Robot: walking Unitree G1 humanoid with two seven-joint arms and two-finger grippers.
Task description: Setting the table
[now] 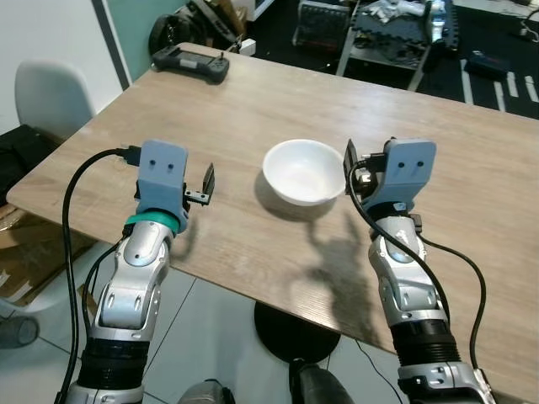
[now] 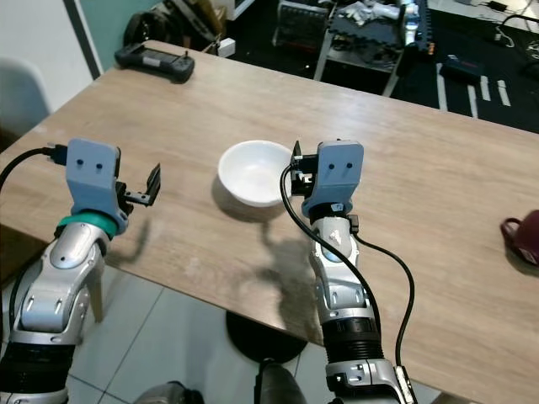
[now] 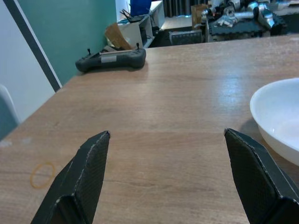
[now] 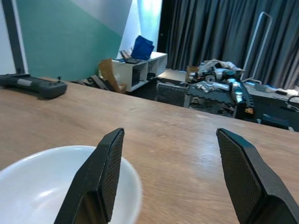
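A white empty bowl (image 1: 305, 171) stands upright on the wooden table (image 1: 253, 109), near its middle. My left gripper (image 1: 200, 187) hovers low over the table to the left of the bowl, about a hand's width away. In the left wrist view its fingers (image 3: 88, 172) stand wide open with bare wood between them, and the bowl's rim (image 3: 280, 116) is off to one side. My right gripper (image 1: 355, 167) sits right beside the bowl's right rim. It is open too, and the bowl (image 4: 56, 186) lies just under and beside one finger.
A black handheld controller (image 1: 190, 61) lies at the table's far left corner. A dark red object (image 2: 526, 236) sits at the right edge. A white chair (image 1: 50, 97) stands left of the table. Equipment (image 1: 396, 29) clutters the floor beyond.
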